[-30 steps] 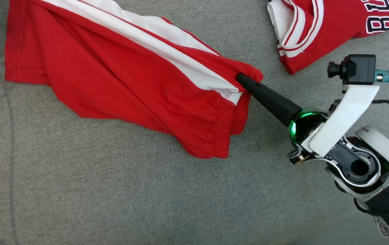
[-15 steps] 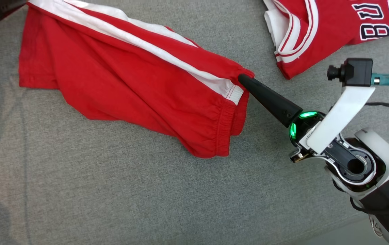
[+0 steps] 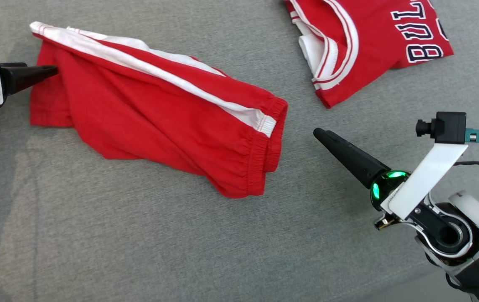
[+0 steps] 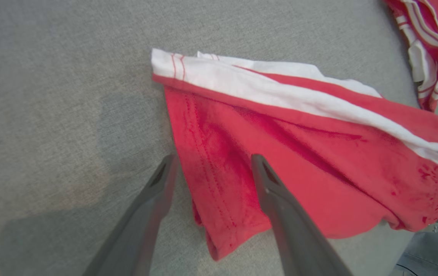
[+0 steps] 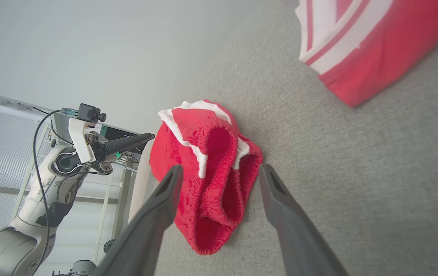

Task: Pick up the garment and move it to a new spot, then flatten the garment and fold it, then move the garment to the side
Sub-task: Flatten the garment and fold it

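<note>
Red shorts (image 4: 310,161): white-striped, rumpled on grey fabric surface (image 4: 50,96).
Left gripper (image 4: 214,158): fingers spread, straddling the shorts' hem edge.
Red jersey (image 4: 433,42): top right corner.

**Entry 1.** Red jersey (image 3: 369,54), upper right of the head view.
- Line one: navy block capitals with a white outline, reading "BUL" (image 3: 411,19). The word runs on toward the picture's top edge, where it can no longer be read.
- Line two, just to the right: larger navy characters in the same outlined style (image 3: 425,52). They are partly shown and could be "B" or "8"; it is not possible to tell which.
</note>
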Robot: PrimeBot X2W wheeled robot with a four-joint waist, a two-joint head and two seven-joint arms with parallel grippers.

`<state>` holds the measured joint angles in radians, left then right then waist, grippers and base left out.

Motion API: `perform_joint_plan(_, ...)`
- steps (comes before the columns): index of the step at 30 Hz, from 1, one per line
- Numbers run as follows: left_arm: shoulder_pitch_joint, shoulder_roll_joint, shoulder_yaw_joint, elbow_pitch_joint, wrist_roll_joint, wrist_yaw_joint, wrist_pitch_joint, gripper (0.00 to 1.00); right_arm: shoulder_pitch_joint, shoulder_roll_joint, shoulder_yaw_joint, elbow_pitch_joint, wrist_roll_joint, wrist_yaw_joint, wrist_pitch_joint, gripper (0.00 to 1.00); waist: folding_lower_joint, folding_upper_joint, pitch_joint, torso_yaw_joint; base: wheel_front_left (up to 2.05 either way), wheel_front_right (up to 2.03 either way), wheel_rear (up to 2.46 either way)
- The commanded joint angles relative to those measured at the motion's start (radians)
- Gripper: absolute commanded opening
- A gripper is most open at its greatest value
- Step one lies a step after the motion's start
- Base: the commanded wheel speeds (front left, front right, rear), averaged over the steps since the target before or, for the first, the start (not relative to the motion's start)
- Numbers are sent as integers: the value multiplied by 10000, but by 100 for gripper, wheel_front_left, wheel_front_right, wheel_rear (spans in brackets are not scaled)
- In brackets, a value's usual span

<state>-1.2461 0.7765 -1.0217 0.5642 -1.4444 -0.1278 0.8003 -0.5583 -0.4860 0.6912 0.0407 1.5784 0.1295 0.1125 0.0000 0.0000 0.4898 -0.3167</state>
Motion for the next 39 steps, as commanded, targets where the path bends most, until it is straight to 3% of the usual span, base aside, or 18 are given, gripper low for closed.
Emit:
perform_joint_plan(1,144,131,14,48,-36,19,-19,100,116,-88,3,-75,-78,25,-94,100,0,0,21,-121,0,0,0)
perform_joint_plan(9,368,569,23,239,3,254,-32,100,426,-186,117,-423,-399,25,-355,100,0,0,226,-693,0,0,0)
perform_joint_plan(23,809,403,195,-397,-1142,289,1016,99,624,-256,125,-549,-434,25,-781,100,0,0,282,-901,0,0,0)
perform_joint_plan(24,829,430,222,-473,-1200,311,1066,89,615,-255,133,-550,-433,25,-796,100,0,0,293,-904,0,0,0)
perform_joint_plan(26,837,486,243,-613,-1241,331,1078,47,598,-247,149,-545,-434,25,-823,100,0,0,313,-903,0,0,0)
perform_joint_plan(27,833,507,254,-662,-1223,325,1048,36,592,-248,156,-529,-437,25,-823,100,0,0,313,-897,0,0,0)
perform_joint_plan(29,817,572,271,-730,-1127,329,922,0,576,-260,173,-466,-453,25,-848,100,0,0,291,-879,0,0,0)
perform_joint_plan(39,1452,632,42,-787,-936,294,636,0,696,-460,315,-193,-439,25,-881,100,0,0,-630,-365,0,0,0)
